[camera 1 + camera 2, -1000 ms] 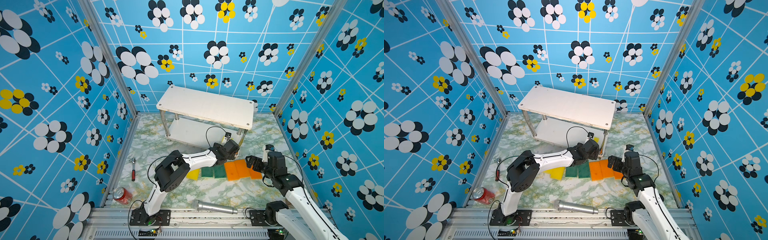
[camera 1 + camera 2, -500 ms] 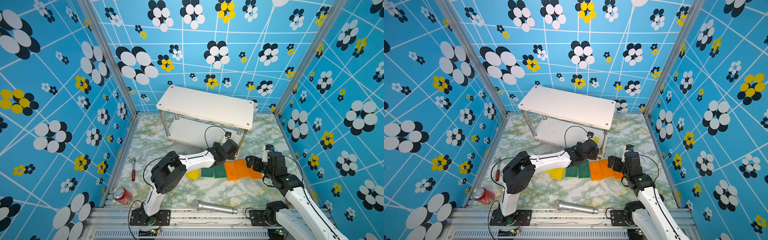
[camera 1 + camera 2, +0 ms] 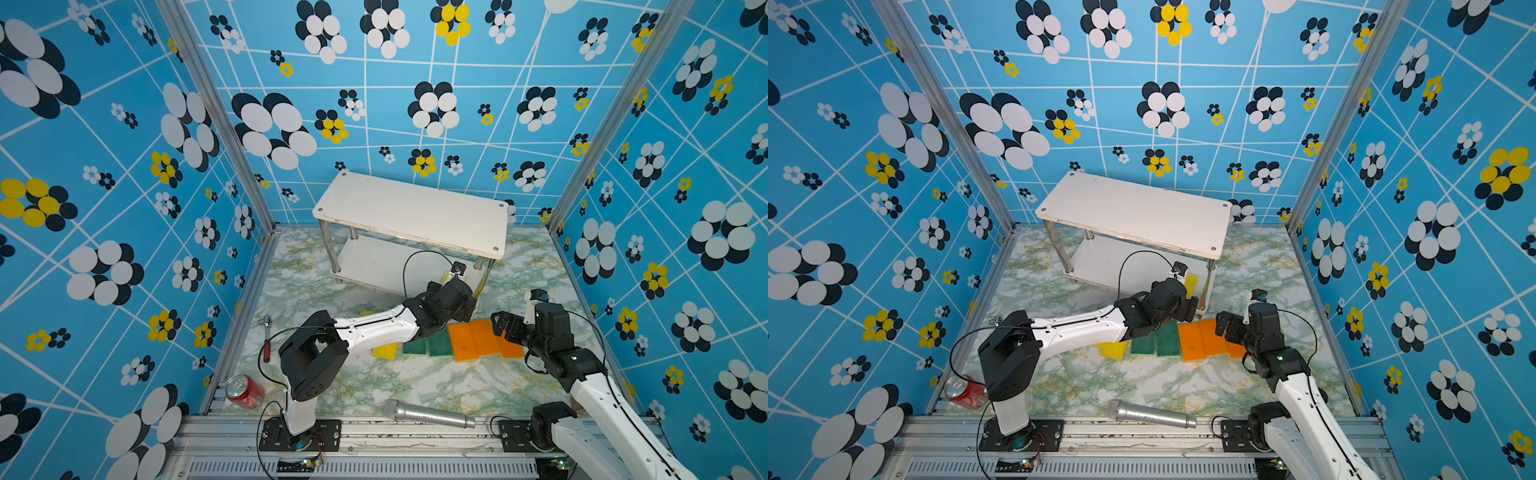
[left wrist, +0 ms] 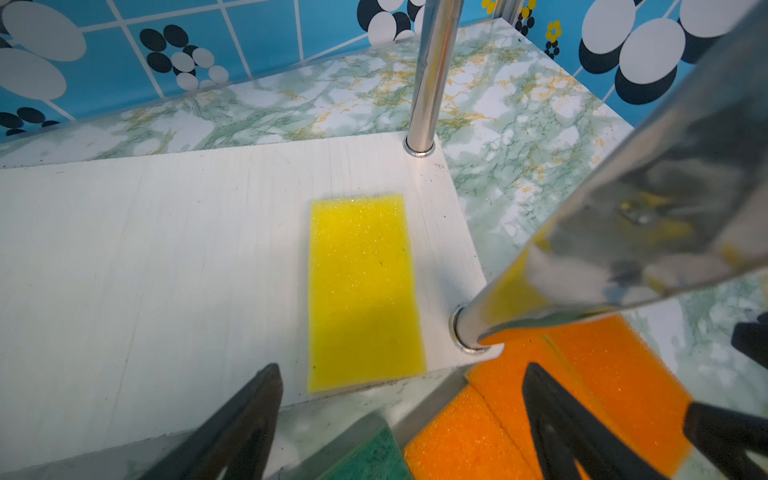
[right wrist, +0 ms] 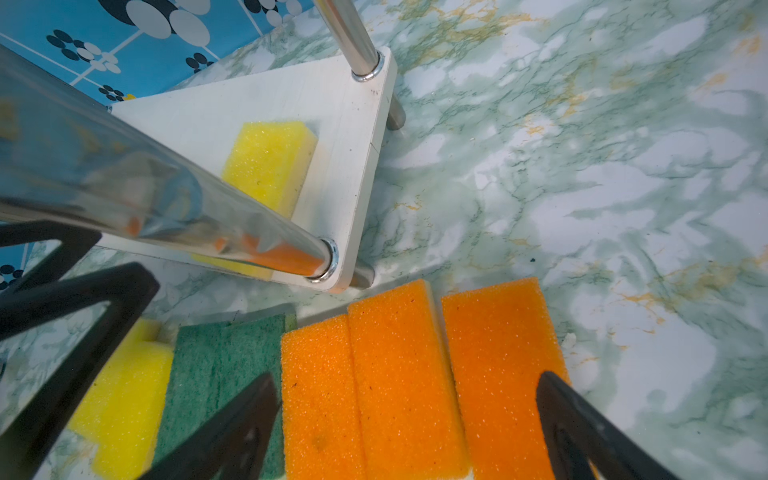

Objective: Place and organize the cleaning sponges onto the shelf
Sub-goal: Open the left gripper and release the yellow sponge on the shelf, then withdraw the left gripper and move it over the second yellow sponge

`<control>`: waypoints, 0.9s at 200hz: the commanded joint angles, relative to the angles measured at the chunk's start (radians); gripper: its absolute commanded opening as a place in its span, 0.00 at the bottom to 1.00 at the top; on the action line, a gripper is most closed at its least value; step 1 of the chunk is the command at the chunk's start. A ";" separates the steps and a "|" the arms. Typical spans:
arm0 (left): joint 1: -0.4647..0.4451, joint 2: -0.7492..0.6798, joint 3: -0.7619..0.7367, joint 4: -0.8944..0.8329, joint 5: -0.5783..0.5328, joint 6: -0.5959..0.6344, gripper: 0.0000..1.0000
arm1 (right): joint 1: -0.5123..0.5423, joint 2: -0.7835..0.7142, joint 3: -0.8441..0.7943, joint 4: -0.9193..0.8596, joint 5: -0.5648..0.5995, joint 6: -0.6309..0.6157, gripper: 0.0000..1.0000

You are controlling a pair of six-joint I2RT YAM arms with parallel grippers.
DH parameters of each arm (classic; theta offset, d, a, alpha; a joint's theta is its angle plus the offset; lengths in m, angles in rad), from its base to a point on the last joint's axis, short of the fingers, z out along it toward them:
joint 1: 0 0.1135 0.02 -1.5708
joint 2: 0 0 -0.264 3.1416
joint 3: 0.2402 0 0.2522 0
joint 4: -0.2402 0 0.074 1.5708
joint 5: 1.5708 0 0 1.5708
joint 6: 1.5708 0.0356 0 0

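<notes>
one silver microphone [image 3: 428,415] lies nearest, along the front edge of the marbled table [image 3: 374,386]. red soda can [image 3: 245,391] at the front-left corner. red-handled ratchet [image 3: 267,338] just beyond it, by the left wall.

mid-table: cleaning sponges [image 5: 399,374] in a row, flat on the table, neighbours touching or nearly so. order left to right in both top views:
- yellow foam [image 3: 386,350], partly hidden under the left arm, so the number of pads there cannot be told
- two dark green pads [image 3: 428,345]
- three orange pads [image 3: 473,341]

right gripper [image 5: 406,377]: fingers spread wide with nothing held, poised over the orange pads. the tips span roughly all three of them. they do not touch the foam.

left gripper [image 4: 401,374]: fingers spread wide, empty, at the near right corner of the shelf [image 3: 411,214], well above its lower board [image 4: 166,249].

the shelf stands behind the row, toward the back wall. one yellow sponge [image 4: 362,291] lies flat on the lower board at its right end, between the two right-hand posts [image 4: 432,75]. its long side runs along the board's short edge. it sits just beyond the left gripper's fingertips and is not touched.
</notes>
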 commanded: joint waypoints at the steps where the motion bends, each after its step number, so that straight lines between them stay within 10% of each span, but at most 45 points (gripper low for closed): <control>1: -0.006 -0.086 -0.055 -0.021 0.032 0.035 0.91 | -0.008 0.004 0.000 -0.012 -0.008 0.001 0.99; 116: 0.021 -0.391 -0.283 -0.578 -0.057 -0.206 0.99 | -0.008 0.059 0.080 -0.058 0.006 0.002 0.99; 180: 0.165 -0.515 -0.499 -0.532 0.161 -0.338 0.99 | -0.007 0.082 0.080 -0.044 0.004 0.001 0.99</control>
